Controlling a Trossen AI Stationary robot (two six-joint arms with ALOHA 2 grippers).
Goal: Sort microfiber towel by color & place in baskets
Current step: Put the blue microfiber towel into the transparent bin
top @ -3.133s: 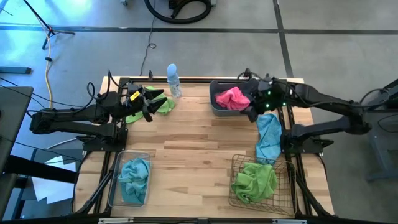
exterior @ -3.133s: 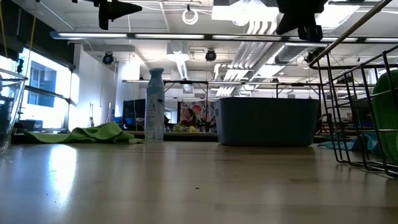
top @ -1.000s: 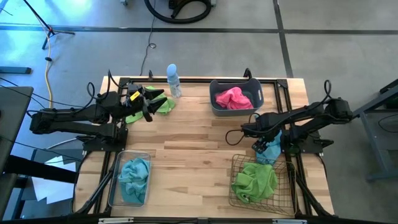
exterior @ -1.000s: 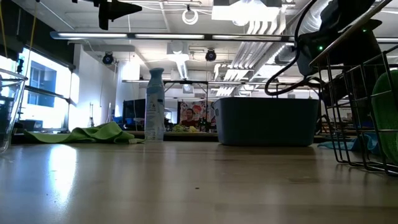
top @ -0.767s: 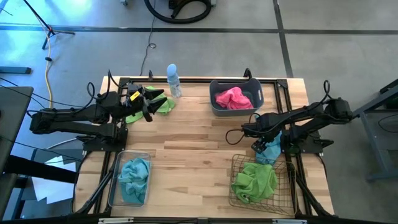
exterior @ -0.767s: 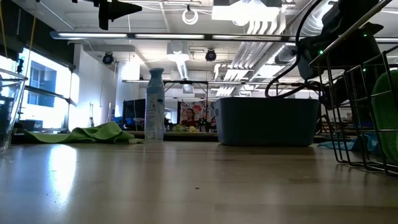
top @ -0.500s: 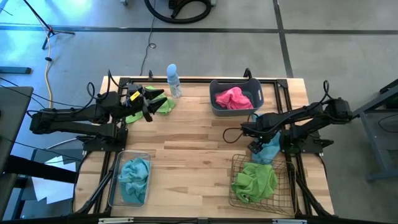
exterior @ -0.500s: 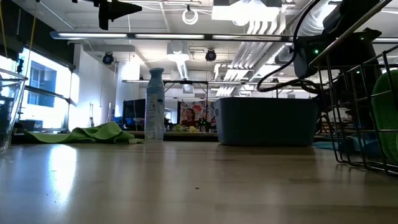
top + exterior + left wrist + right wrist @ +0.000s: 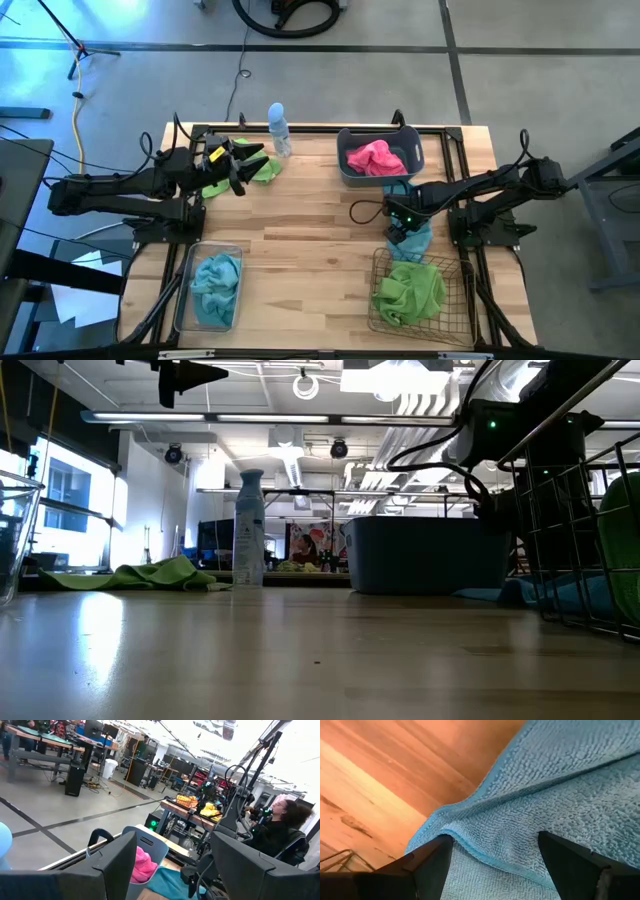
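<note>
a: start at the left. what sits along that edge?

b: the clear bin [image 9: 184,291] is at the near left corner of the table [image 9: 310,225], a teal towel [image 9: 216,283] bunched inside it. at the far left the left gripper [image 9: 243,168] hangs over a green towel [image 9: 262,170] lying on the wood, its arm reaching in high from the left side, fingers spread and holding nothing. a bottle [image 9: 278,128] stands just beyond, by the far edge.

a: and the middle?

b: bare planks from the far edge to the near edge, between the bin and the right-hand baskets. that is the widest open stretch.

a: the right side?

b: the tub [image 9: 345,167] sits at the far edge with a pink towel [image 9: 375,157] in it. the wire basket [image 9: 452,322] is at the near right corner, holding a green cloth [image 9: 410,287]. between them a second teal towel [image 9: 415,241] lies on the table, close to the basket's far rim.

a: where is the right gripper?

b: the right gripper [image 9: 397,224] is down on that teal towel, its arm stretched in from the right edge and bent toward the middle. in the right wrist view its fingers [image 9: 431,862] stand wide apart with the cloth's folded edge between them, not yet pinched.
</note>
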